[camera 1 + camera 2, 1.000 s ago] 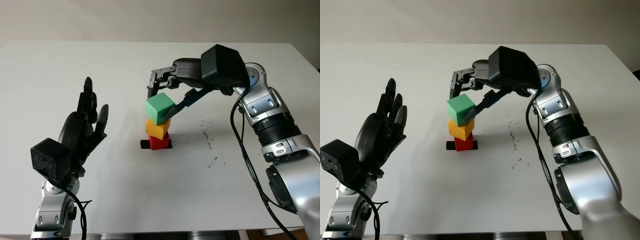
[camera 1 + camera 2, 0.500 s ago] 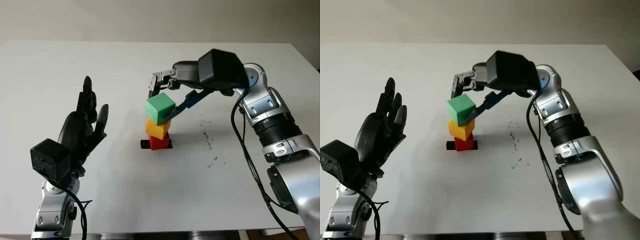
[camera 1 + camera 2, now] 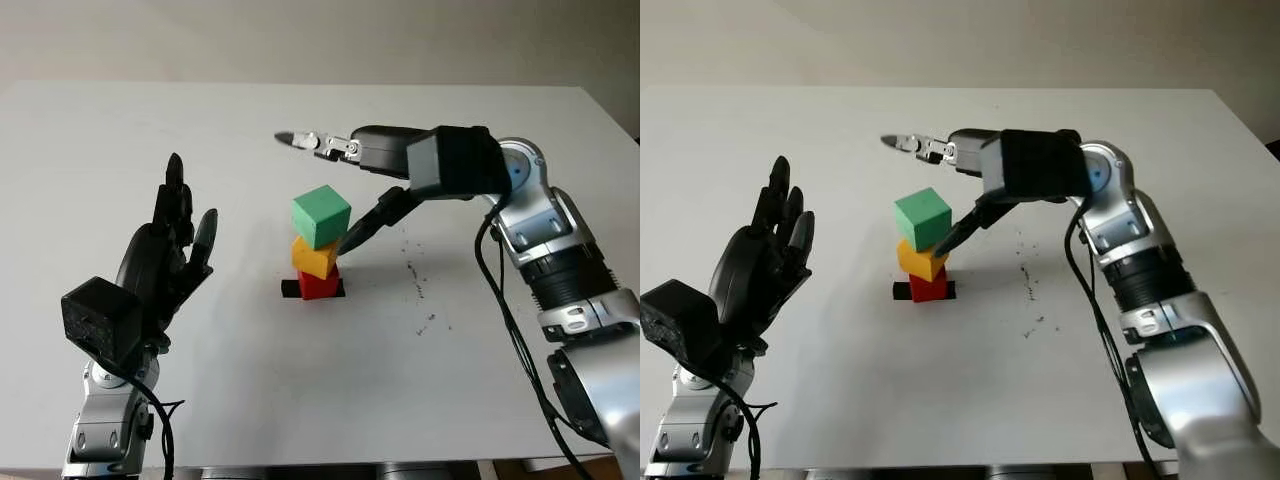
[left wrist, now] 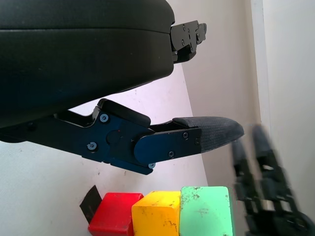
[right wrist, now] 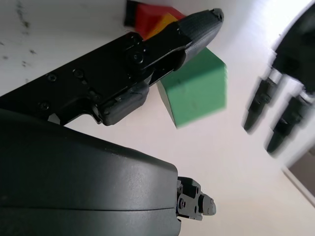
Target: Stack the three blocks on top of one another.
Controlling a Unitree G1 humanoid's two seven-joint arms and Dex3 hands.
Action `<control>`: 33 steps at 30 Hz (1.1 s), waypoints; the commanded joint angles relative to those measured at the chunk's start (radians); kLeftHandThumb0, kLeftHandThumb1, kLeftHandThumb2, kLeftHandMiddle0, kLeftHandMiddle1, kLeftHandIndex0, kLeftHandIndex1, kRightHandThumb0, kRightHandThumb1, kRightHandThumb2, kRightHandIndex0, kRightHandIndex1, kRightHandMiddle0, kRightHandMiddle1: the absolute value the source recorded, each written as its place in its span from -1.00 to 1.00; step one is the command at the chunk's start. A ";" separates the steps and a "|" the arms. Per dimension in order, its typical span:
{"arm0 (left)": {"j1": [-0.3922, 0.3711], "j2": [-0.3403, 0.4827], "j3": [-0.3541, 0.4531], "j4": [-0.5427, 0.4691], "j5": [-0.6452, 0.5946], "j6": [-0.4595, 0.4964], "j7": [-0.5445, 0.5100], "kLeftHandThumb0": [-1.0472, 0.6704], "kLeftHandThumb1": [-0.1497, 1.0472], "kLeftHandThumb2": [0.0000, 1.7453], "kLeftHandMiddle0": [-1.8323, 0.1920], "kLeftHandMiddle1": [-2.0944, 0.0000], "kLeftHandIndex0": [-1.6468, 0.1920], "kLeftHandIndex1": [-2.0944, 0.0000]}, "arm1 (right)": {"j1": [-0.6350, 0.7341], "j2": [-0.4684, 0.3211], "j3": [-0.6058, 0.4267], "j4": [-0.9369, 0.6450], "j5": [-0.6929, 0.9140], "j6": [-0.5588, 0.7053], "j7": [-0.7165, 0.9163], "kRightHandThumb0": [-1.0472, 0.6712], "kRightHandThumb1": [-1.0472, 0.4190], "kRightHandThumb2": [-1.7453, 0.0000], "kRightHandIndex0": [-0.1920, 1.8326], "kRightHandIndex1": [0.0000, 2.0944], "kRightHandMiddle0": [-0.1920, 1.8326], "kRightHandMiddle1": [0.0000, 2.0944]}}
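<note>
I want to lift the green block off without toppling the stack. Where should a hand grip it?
Probably the green block by two opposite upright faces, coming from above: it sits turned askew on the yellow block, over the red block, so a sideways push could tip it.

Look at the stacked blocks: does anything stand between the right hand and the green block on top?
Nothing visible does. The green block sits on the yellow block, which sits on the red block. The right hand is open just beside and above the green block, with bare table around it. The left hand is open, off to the side.
</note>
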 commanded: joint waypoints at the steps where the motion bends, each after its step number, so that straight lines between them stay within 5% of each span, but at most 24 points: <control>1: 0.011 -0.002 0.003 -0.002 -0.002 -0.010 0.000 -0.67 1.00 -0.38 1.00 1.00 1.00 1.00 | 0.049 -0.012 -0.061 -0.060 0.041 0.023 -0.042 -0.91 -0.86 0.90 -1.00 -1.00 -1.00 -1.00; 9: 0.010 -0.010 0.011 0.005 -0.029 0.002 -0.004 -0.67 1.00 -0.38 1.00 1.00 1.00 1.00 | 0.323 0.049 -0.207 -0.258 0.121 0.086 -0.300 -0.68 -1.00 0.29 -0.98 -0.99 -0.98 -0.98; 19: -0.010 -0.004 0.024 0.055 -0.074 -0.054 -0.057 -0.59 1.00 -0.30 1.00 1.00 1.00 1.00 | 0.657 0.222 -0.259 -0.496 0.200 0.369 -0.536 -0.61 -1.00 0.21 -1.00 -1.00 -1.00 -1.00; 23: -0.013 -0.012 0.020 0.071 -0.072 -0.080 -0.058 -0.59 1.00 -0.28 1.00 1.00 1.00 1.00 | 0.720 0.303 -0.275 -0.502 0.244 0.360 -0.604 -0.55 -1.00 0.21 -1.00 -1.00 -1.00 -1.00; 33: -0.003 -0.014 0.000 0.095 -0.061 -0.120 -0.082 -0.65 1.00 -0.23 1.00 1.00 1.00 1.00 | 0.802 0.358 -0.245 -0.517 0.250 0.356 -0.645 -0.56 -1.00 0.15 -1.00 -1.00 -1.00 -1.00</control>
